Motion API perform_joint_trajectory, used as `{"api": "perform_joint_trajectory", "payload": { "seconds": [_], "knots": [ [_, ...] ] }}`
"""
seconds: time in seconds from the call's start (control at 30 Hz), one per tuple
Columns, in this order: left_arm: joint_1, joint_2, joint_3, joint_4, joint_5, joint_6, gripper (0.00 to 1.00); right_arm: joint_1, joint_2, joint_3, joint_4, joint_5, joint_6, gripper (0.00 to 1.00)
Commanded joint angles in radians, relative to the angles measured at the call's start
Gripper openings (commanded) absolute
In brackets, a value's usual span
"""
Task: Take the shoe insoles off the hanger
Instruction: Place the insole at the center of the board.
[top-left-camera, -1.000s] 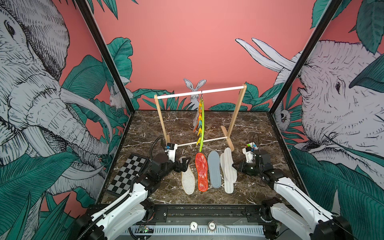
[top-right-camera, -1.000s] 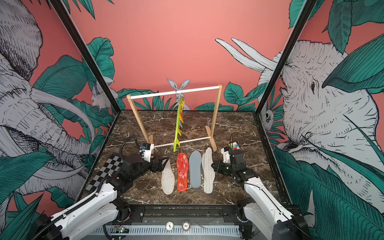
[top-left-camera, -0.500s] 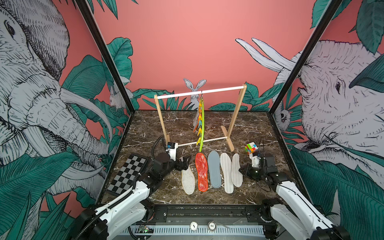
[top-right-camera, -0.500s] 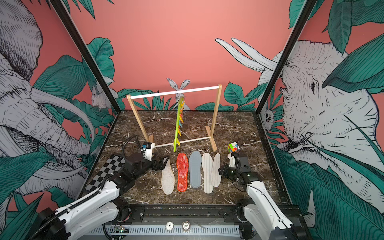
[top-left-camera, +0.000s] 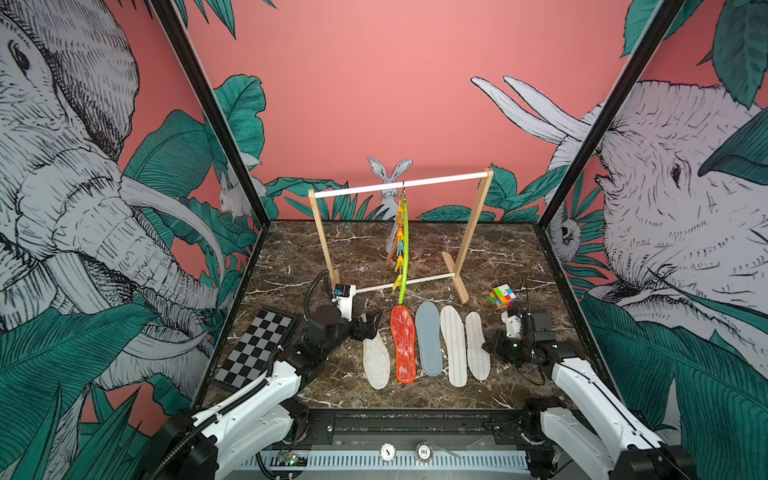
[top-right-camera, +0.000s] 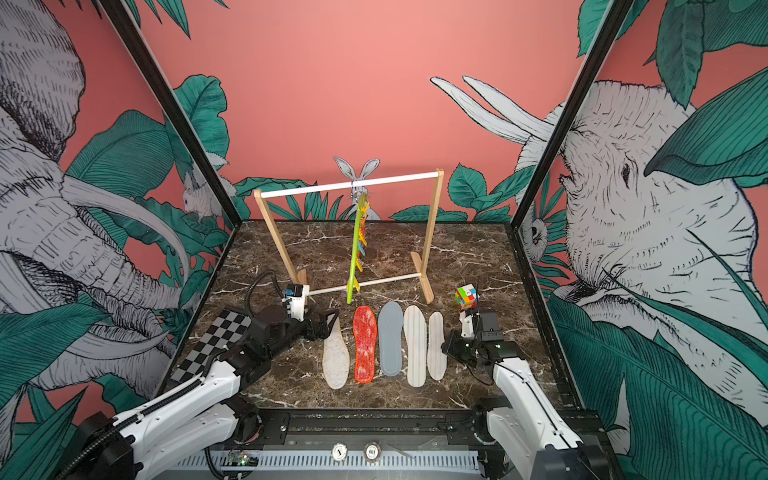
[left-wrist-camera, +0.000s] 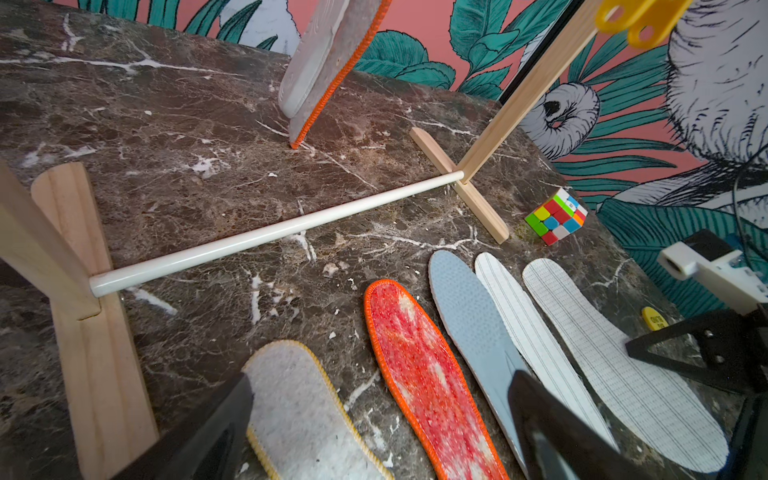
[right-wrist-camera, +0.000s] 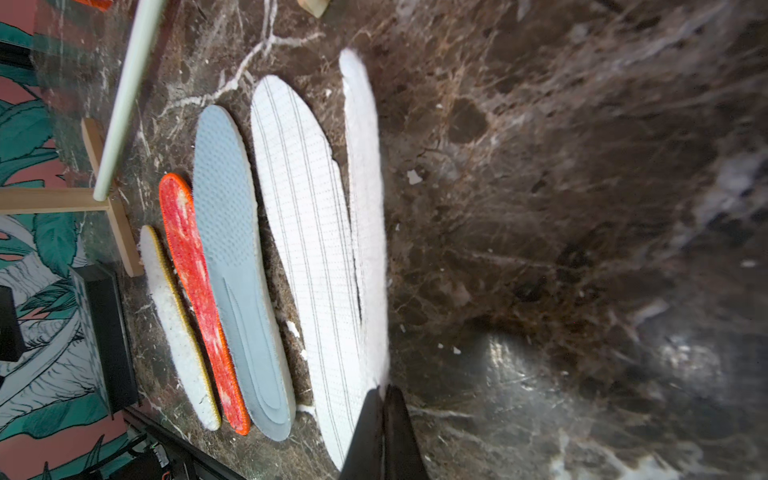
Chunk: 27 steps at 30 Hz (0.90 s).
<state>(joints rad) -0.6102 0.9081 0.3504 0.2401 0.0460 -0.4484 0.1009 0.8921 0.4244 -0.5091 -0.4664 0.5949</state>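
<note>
In front of the hanger (top-left-camera: 402, 249), five shoe insoles (top-left-camera: 429, 338) lie on the worktop (top-left-camera: 498, 249); I see my left gripper (top-left-camera: 371, 325) spread wide, right gripper (top-left-camera: 491, 347) clenched tight.

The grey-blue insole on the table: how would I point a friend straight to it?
Find the wooden rack standing mid-table. Five insoles lie in a row before it; the grey-blue insole is the middle one. Its neighbours are a red-orange insole and a white striped insole; it alone is grey-blue.
</note>
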Motion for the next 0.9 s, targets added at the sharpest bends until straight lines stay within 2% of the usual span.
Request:
{"api": "perform_joint_trajectory", "payload": {
  "seconds": [0.0,0.67,0.87],
  "knots": [
    [-0.004,0.007,-0.013,0.035,-0.006,-0.007,0.98,-0.010,0.031,0.040,-0.044,0.037,-0.048,0.00],
    [-0.003,0.049,0.008,0.051,-0.007,-0.009,0.98,-0.014,0.176,0.035,-0.002,0.120,-0.064,0.00],
    [-0.003,0.059,0.008,0.053,-0.008,-0.010,0.98,-0.014,0.202,0.033,0.013,0.146,-0.067,0.13]
  ]
}}
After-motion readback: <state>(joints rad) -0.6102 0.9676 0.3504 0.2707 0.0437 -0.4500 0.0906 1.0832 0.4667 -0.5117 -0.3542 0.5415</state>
